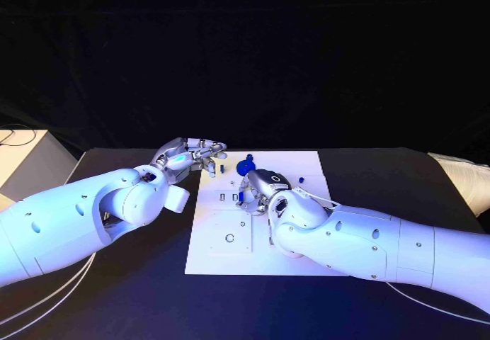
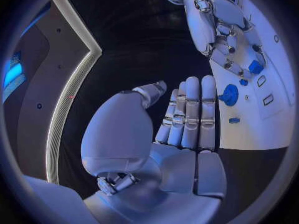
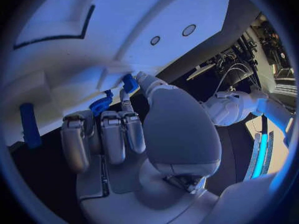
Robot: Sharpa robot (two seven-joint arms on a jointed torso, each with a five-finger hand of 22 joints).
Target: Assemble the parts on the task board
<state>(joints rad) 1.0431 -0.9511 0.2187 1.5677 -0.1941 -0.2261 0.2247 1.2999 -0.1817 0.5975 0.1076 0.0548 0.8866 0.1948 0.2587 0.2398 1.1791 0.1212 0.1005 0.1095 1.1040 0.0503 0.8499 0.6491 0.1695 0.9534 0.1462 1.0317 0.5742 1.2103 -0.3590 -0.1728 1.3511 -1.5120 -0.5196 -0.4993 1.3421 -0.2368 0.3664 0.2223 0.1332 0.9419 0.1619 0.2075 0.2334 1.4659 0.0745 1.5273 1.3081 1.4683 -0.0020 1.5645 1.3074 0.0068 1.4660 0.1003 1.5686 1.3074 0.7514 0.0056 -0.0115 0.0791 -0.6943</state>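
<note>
Right robot hand (image 1: pixel 258 190) rests low over the middle of the white task board (image 1: pixel 219 248) on the counter (image 1: pixel 133 297), fingers curled beside a small blue part (image 3: pixel 130 83); whether it grips it, I cannot tell. Farther back, the blue round part (image 1: pixel 244 167) stands near the board's far edge, and the left robot hand (image 1: pixel 194 154) hovers at the far left corner, fingers straight, holding nothing.

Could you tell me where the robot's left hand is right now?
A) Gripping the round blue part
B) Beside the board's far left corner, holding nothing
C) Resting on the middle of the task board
B: the left hand hovers off the task board's far left corner, fingers empty.
</note>
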